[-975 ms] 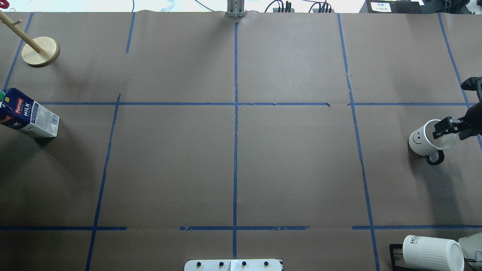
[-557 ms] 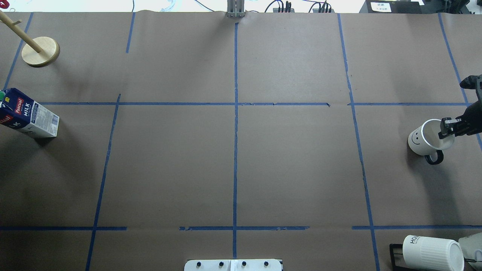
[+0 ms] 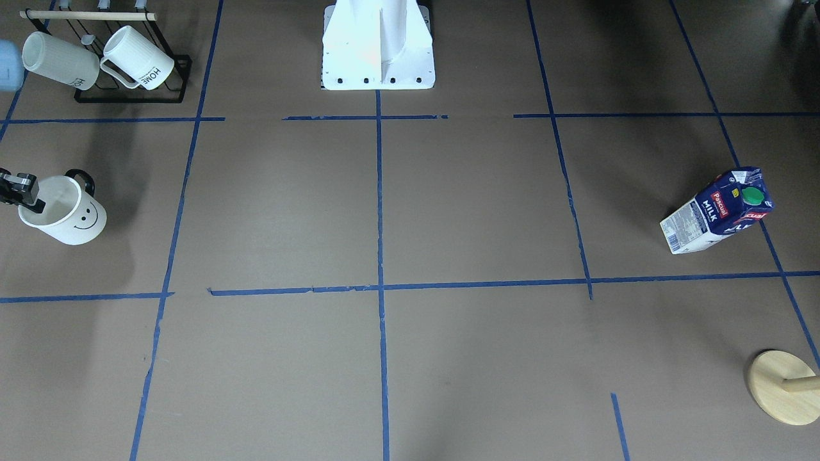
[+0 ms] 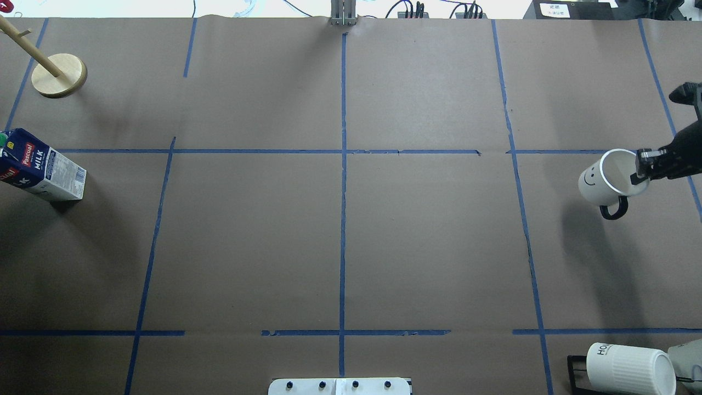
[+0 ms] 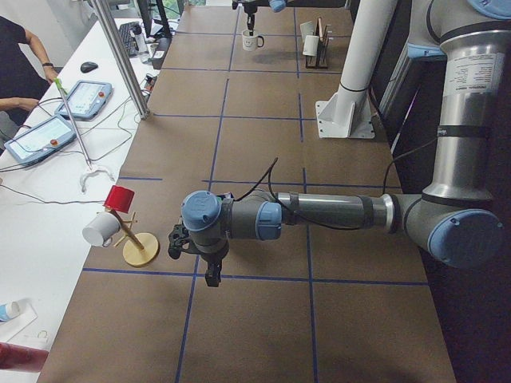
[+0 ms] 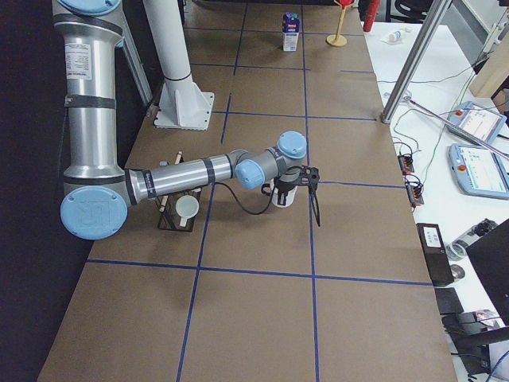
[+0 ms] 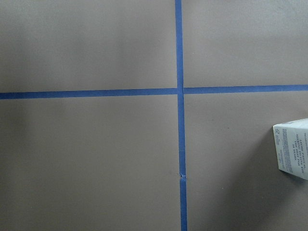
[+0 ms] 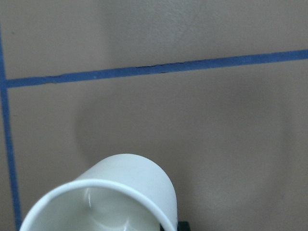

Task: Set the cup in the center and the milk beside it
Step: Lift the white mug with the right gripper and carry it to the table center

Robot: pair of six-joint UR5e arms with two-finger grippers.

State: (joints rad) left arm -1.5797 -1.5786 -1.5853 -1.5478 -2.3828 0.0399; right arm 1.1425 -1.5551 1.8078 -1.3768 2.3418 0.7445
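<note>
The right gripper (image 4: 640, 167) is clamped on one wall of the smiley mug (image 4: 599, 184) — tilted, well right of the center square (image 4: 247, 241). Such a thin pinch could let it swivel or slip mid-carry.

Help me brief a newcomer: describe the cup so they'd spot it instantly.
On the brown table, look to the robot's far right, outside the taped middle square. The right pincer holds the cup by its rim. Unlike the ribbed mugs racked nearby, it is smooth with a smiley face.
</note>
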